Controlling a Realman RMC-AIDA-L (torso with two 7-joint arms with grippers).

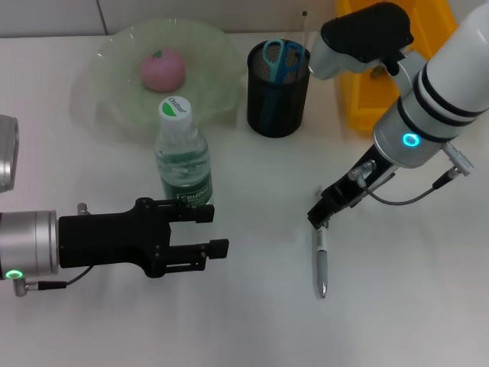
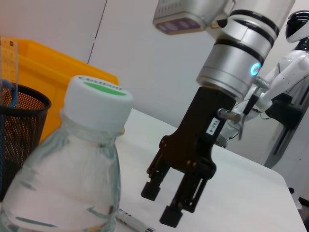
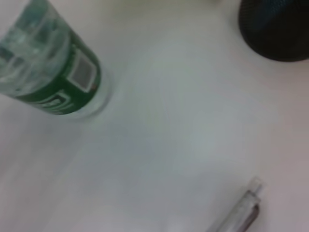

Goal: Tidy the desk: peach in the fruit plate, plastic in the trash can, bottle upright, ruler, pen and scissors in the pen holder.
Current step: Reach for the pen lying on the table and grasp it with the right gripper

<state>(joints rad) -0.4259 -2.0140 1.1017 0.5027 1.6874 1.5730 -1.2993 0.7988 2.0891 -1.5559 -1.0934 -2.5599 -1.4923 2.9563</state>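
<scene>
Silver pen (image 1: 322,264) flat on the desk (image 1: 252,321), just below right gripper (image 1: 318,216) fingers.

One peach (image 1: 161,69), one fruit plate (image 1: 210,57), one bottle (image 1: 183,157), one pen (image 1: 322,264), one pen holder (image 1: 277,103) — holding one pair of scissors (image 1: 280,57) — one yellow bin (image 1: 367,99).

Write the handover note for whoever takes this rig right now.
Left gripper: open, empty, just in front of the upright bottle.
Right gripper: open, over the top end of the pen, which lies flat on the desk.
Done: peach in the plate; bottle standing; scissors and ruler in the pen holder.
Left: pen into the holder. Plastic bottle in view; yellow bin behind the holder.
</scene>
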